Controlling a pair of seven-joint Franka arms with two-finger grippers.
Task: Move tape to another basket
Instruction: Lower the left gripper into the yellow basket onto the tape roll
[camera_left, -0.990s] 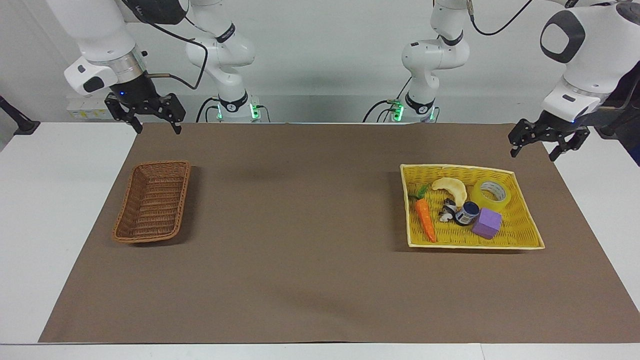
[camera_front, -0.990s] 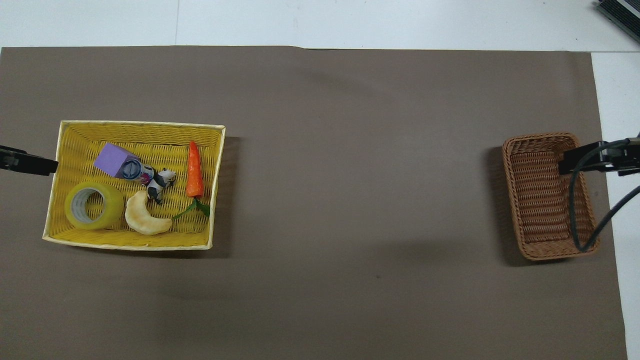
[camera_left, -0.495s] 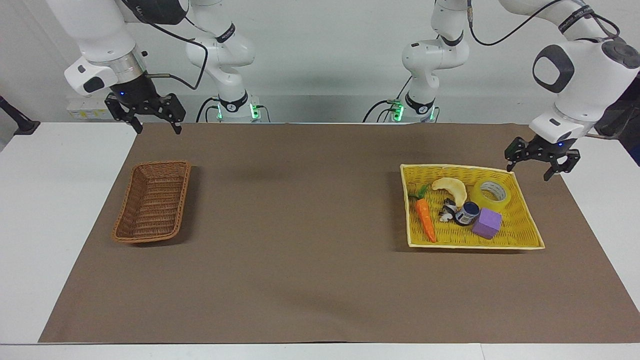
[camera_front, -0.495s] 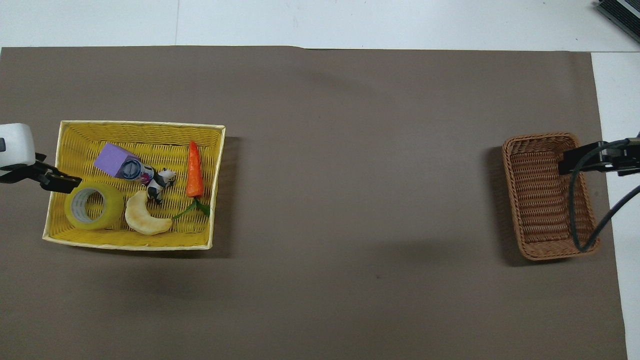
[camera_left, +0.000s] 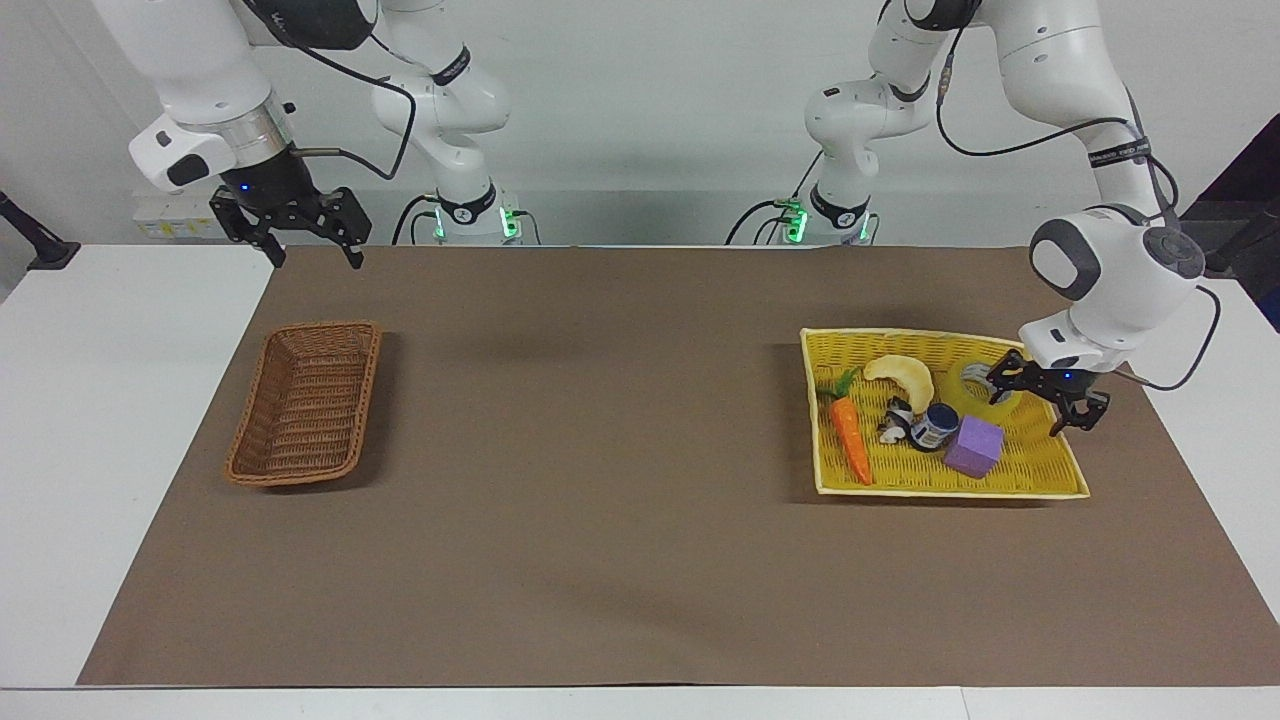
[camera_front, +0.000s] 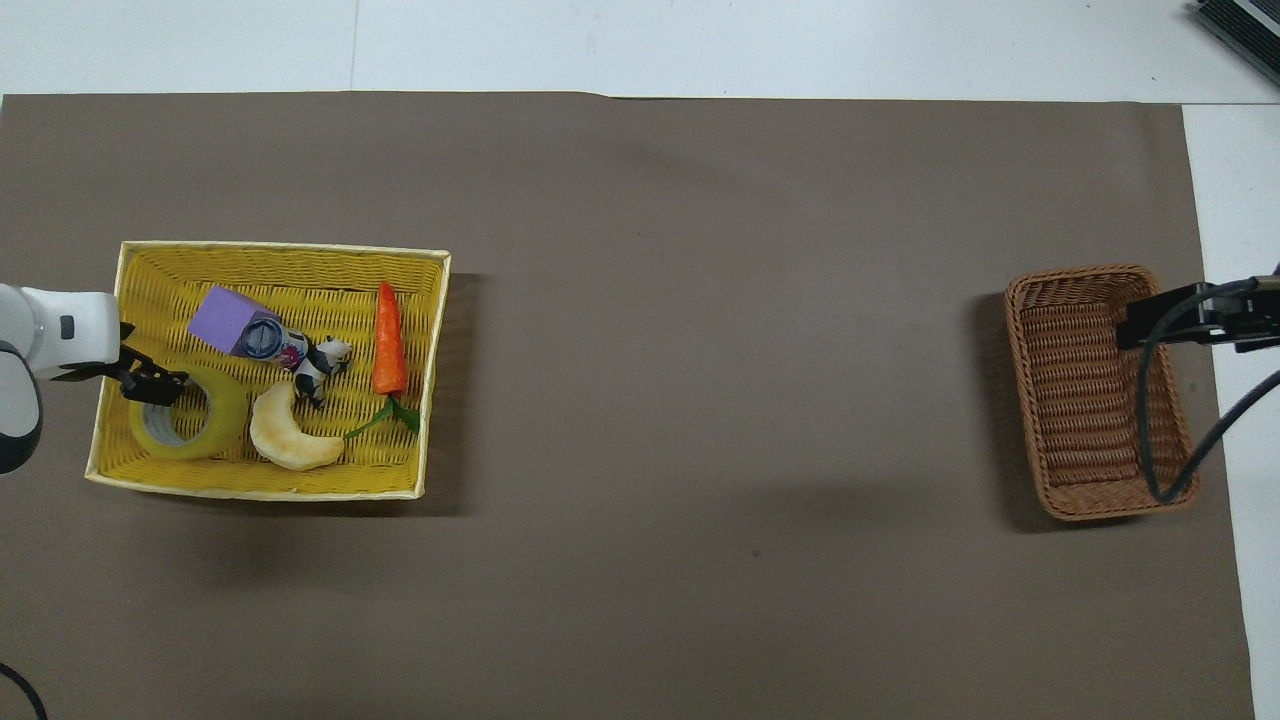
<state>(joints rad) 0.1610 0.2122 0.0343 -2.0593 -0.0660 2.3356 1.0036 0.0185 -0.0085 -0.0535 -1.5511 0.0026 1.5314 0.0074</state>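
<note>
The tape (camera_left: 966, 386), a yellow roll lying flat, sits in the yellow basket (camera_left: 940, 492) at the back right corner in the facing view; it also shows in the overhead view (camera_front: 205, 428). My left gripper (camera_left: 1040, 402) is open and low over the tape's edge, partly hiding it; I cannot tell whether it touches. It shows in the overhead view (camera_front: 152, 386) too. The empty brown wicker basket (camera_left: 305, 405) lies at the right arm's end (camera_front: 1085, 390). My right gripper (camera_left: 315, 252) is open and waits in the air, over the brown basket's edge (camera_front: 1150, 322).
The yellow basket (camera_front: 270, 248) also holds a purple block (camera_left: 975, 447), a small jar (camera_left: 937, 425), a toy cow (camera_left: 893, 422), a carrot (camera_left: 852, 440) and a crescent-shaped bread (camera_left: 903, 375). A brown mat (camera_left: 600, 450) covers the table between the baskets.
My left gripper has come down from beside the yellow basket's corner and moved in over the tape. The right arm and all objects have stayed still.
</note>
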